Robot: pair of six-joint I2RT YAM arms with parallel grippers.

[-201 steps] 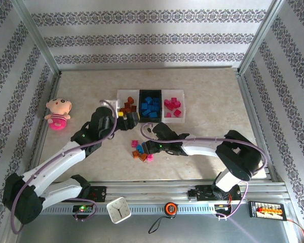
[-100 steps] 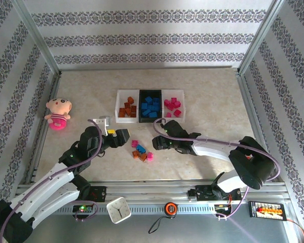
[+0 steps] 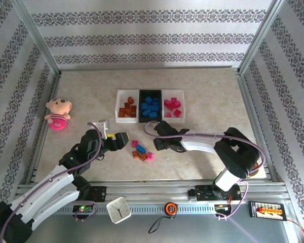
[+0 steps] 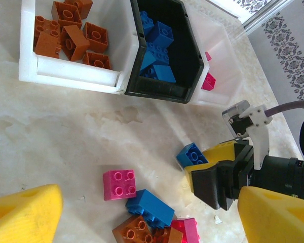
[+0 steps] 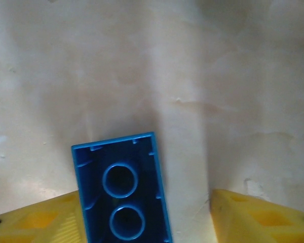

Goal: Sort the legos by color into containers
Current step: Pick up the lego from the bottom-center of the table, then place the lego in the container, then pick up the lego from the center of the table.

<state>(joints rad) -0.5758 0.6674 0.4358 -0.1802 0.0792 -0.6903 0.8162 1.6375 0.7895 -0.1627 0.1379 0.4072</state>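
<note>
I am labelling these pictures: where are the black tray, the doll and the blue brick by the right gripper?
black tray (image 4: pixel 157 92): left wrist view, near wall.
doll (image 3: pixel 58 107): top view, head.
blue brick (image 5: pixel 122 195): right wrist view, hollow underside.

table (image 3: pixel 207 86): beige, marbled | on it: containers (image 3: pixel 117 105), loose legos (image 3: pixel 141 149), plush doll (image 3: pixel 58 113)

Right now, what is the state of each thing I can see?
Left claw: open, empty.
Right claw: open around one brick.
Blue brick: inside the right claw, not yet gripped.
Containers: holding sorted orange, blue, pink legos.
Loose legos: unsorted on the table.
</note>
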